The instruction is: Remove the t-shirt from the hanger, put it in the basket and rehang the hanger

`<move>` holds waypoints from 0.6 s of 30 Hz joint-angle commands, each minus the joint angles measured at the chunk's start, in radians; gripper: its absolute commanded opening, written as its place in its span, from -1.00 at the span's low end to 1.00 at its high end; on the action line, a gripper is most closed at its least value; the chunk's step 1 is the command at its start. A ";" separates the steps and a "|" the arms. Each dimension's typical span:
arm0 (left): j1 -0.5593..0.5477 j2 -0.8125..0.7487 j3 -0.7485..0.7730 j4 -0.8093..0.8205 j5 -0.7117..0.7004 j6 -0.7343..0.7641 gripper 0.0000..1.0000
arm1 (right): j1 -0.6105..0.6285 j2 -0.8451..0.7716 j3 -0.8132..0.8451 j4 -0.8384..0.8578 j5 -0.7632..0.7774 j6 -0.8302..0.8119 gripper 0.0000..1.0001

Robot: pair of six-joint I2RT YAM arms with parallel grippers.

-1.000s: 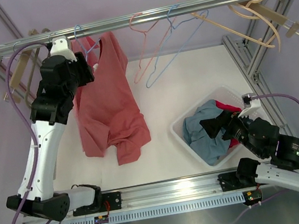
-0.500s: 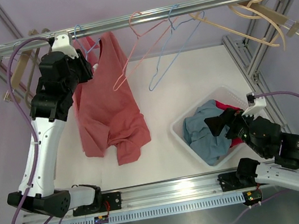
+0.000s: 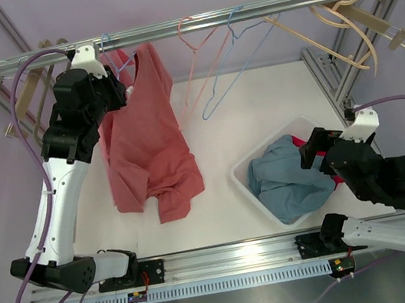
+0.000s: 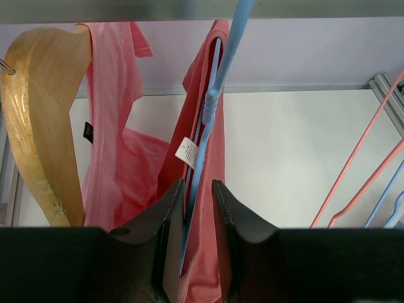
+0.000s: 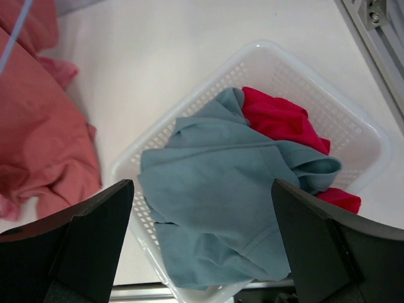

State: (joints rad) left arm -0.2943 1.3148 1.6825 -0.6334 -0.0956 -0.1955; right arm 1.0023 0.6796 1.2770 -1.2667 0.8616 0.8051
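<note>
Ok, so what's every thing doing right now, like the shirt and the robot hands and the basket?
t-shirt: on its hanger, hem lying on the table.
blue hanger: on the rail, inside the t-shirt.
left gripper: closing on the t-shirt by the hanger.
right gripper: open, above the basket.
basket: holds clothes.
wooden hanger: bare.

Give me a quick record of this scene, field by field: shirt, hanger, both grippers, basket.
t-shirt: pink, hanging on the blue hanger
blue hanger: hooked on the rail
left gripper: closing on t-shirt fabric and hanger wire
right gripper: open, above the basket
basket: holds a blue-grey garment and a red garment
</note>
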 commanded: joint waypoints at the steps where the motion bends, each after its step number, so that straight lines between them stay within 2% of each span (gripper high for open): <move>1: 0.003 0.009 0.042 0.057 0.031 0.002 -0.46 | -0.004 -0.024 -0.014 -0.047 -0.002 -0.033 0.96; 3: 0.003 0.008 0.039 0.057 0.025 0.005 -0.49 | -0.004 -0.099 -0.037 0.105 -0.087 -0.087 0.88; 6: 0.003 0.008 0.039 0.058 0.027 0.002 -0.67 | -0.004 -0.165 -0.091 0.260 -0.189 -0.141 0.81; 7: 0.003 0.008 0.040 0.055 0.025 0.001 -0.83 | -0.004 -0.167 -0.114 0.285 -0.214 -0.152 0.79; 9: 0.003 0.004 0.046 0.057 0.025 -0.004 -1.00 | -0.004 -0.140 -0.137 0.355 -0.291 -0.168 0.79; 14: 0.003 -0.014 0.088 0.057 0.062 -0.015 -1.00 | -0.002 -0.019 -0.218 0.611 -0.542 -0.241 0.79; 18: 0.003 -0.029 0.140 0.057 0.080 -0.004 -1.00 | 0.013 0.044 -0.274 0.814 -0.662 -0.242 0.77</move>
State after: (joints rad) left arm -0.2951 1.3193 1.7351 -0.6609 -0.0555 -0.2035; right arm 1.0023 0.7052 1.0290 -0.6872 0.3752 0.6121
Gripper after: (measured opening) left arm 0.025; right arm 0.890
